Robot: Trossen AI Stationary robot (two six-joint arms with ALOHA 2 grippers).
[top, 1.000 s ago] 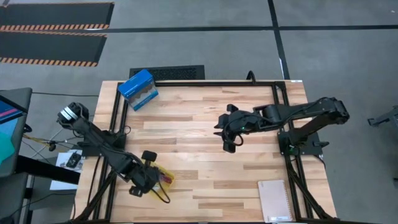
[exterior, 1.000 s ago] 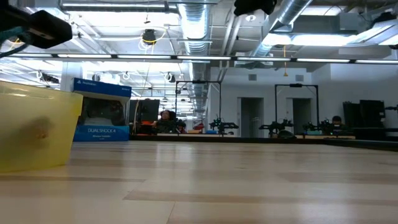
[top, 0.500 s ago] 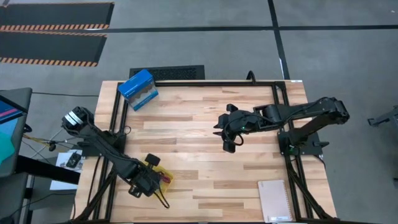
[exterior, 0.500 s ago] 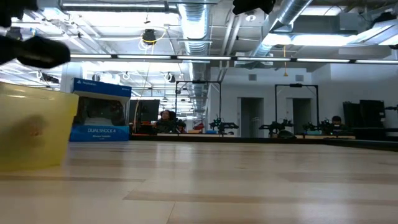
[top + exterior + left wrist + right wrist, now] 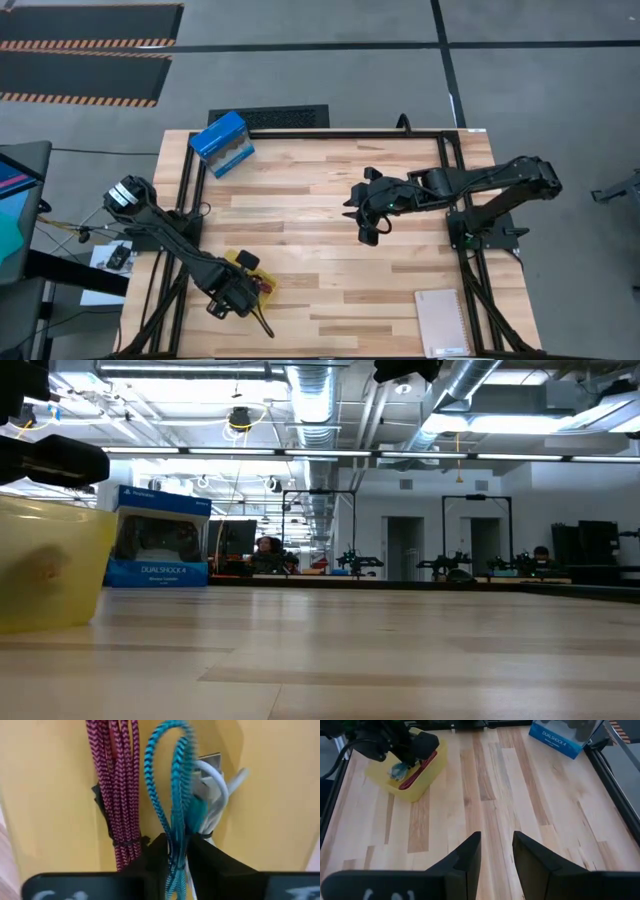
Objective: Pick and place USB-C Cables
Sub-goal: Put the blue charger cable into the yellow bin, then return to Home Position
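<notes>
The yellow tray (image 5: 247,264) sits near the table's near-left corner, and my left gripper (image 5: 236,292) is down inside it. In the left wrist view three cable bundles lie on the tray floor. The dark red cable (image 5: 120,785) lies alongside the teal cable (image 5: 172,780), with the white cable (image 5: 216,795) behind the teal one. My left gripper (image 5: 175,855) is opening to let go of the teal cable. A black cable does not plainly show. My right gripper (image 5: 372,228) hovers open over the table's middle, its fingers apart (image 5: 495,855). My left gripper is releasing the teal cable's bundled strands (image 5: 176,837) from between its two fingers, near one end of the bundle. The fingers lie along the strands, and the looped end (image 5: 170,740) reaches out past the fingertips. I cannot tell whether the cable is lifted off the tray floor.
A blue box (image 5: 222,142) stands at the far-left corner, also seen as the blue box (image 5: 160,540) behind the tray (image 5: 50,565). A notebook (image 5: 443,322) lies at the near-right corner. Bare wood (image 5: 485,790) stretches between the two arms.
My left gripper has gone down into the yellow tray and a little toward the near edge. The tray has shifted slightly toward the table's left. My right arm has kept still.
</notes>
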